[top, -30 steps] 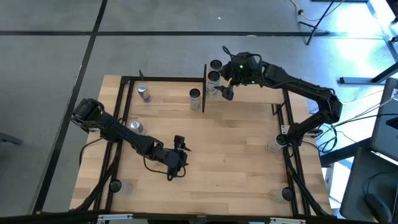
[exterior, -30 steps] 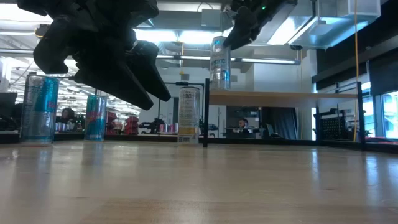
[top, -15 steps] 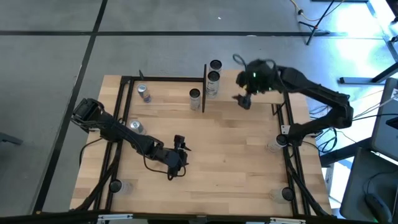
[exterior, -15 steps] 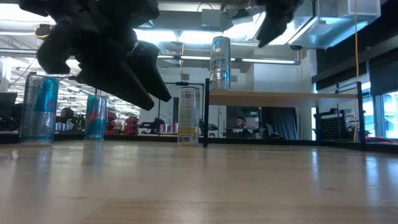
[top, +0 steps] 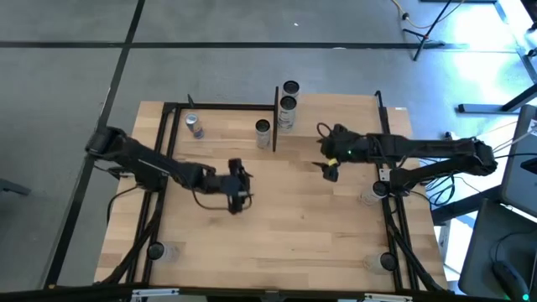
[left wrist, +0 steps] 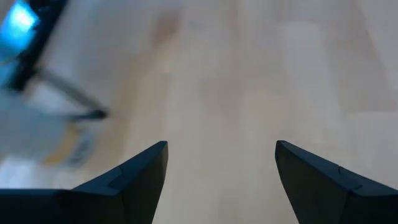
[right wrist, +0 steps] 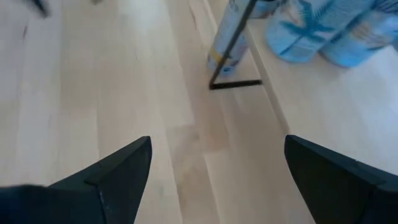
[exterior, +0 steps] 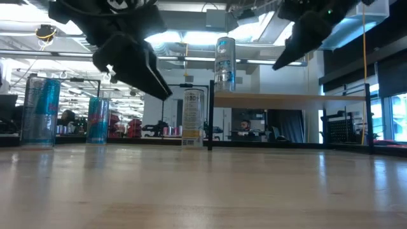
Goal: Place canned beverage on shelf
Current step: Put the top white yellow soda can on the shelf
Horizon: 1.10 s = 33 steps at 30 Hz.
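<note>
The right gripper (top: 329, 164) has swung away from the shelf (top: 336, 117), fingers spread and empty; left gripper (top: 237, 186) also empty.

A grey floor (top: 75, 50) crossed by dark lines surrounds the table, with ceiling lights (exterior: 184, 37) glowing beyond.

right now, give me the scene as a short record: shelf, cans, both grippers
shelf: raised board at the table's far edge, two cans on its left end
table cans: one beside the shelf post, two at the left, more along the table's sides
left gripper: open, empty, above mid table
right gripper: open, empty, just in front of the shelf
</note>
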Tool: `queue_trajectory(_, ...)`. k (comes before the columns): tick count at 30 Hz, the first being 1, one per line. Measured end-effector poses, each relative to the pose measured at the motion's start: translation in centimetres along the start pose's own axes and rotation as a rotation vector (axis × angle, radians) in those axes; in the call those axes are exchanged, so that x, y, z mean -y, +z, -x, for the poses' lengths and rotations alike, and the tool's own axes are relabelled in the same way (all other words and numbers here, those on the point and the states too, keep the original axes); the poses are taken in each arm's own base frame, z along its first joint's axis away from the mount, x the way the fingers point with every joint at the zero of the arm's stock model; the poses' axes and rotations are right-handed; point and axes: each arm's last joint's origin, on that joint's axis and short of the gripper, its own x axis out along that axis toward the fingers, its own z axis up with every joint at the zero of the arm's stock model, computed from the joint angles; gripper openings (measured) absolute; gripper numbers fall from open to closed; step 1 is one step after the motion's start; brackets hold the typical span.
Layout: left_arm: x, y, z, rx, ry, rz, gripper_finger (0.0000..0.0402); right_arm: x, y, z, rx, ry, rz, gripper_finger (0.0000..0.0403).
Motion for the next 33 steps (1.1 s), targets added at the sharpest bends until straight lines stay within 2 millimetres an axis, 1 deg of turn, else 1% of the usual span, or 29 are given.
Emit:
queue_trajectory(3, -2.6, 0.2, 1.2, 0.051, 0.056, 0.072, 0.0284, -0.5, -0.5, -0.9, 0.051, 0.009, 0.000, 0.0351)
queue_trajectory(6, -5.1, 1.0, 2.2, 0.132, 0.121, 0.159, 0.0284, -0.7, -0.5, -1.8, 0.116, 0.034, -0.010, 0.0351)
queue_trajectory(9, -6.5, 1.8, 2.6, 0.218, 0.155, 0.242, 0.0284, -0.9, -0.7, -2.4, 0.155, 0.045, -0.002, 0.0351)
queue_trajectory(11, -7.1, 2.2, 2.6, 0.263, 0.170, 0.269, 0.0284, -1.1, -0.8, -2.8, 0.171, 0.057, -0.001, 0.0351)
queue_trajectory(13, -7.8, 2.3, 2.5, 0.281, 0.226, 0.290, 0.0284, -1.2, -1.0, -3.3, 0.186, 0.077, -0.002, 0.0351)
queue_trajectory(16, -9.2, 2.4, 2.0, 0.306, 0.334, 0.346, 0.0284, -1.5, -1.5, -4.1, 0.203, 0.108, -0.001, 0.0351)
queue_trajectory(18, -10.2, 2.6, 1.5, 0.345, 0.364, 0.392, 0.0284, -1.7, -2.0, -4.6, 0.200, 0.112, -0.007, 0.0351)
queue_trajectory(20, -11.0, 2.4, 0.8, 0.352, 0.371, 0.409, 0.0284, -1.8, -2.5, -5.0, 0.194, 0.111, -0.009, 0.0351)
queue_trajectory(26, -13.1, 1.6, -1.5, 0.350, 0.393, 0.443, 0.0284, -1.9, -2.4, -5.2, 0.209, 0.111, -0.014, 0.0351)
queue_trajectory(31, -13.9, 1.2, -3.2, 0.387, 0.330, 0.448, 0.0284, -1.9, -2.4, -5.2, 0.206, 0.111, -0.014, 0.0351)
queue_trajectory(33, -14.1, 1.1, -3.7, 0.393, 0.340, 0.453, 0.0284, -1.8, -2.4, -5.2, 0.207, 0.111, -0.014, 0.0351)
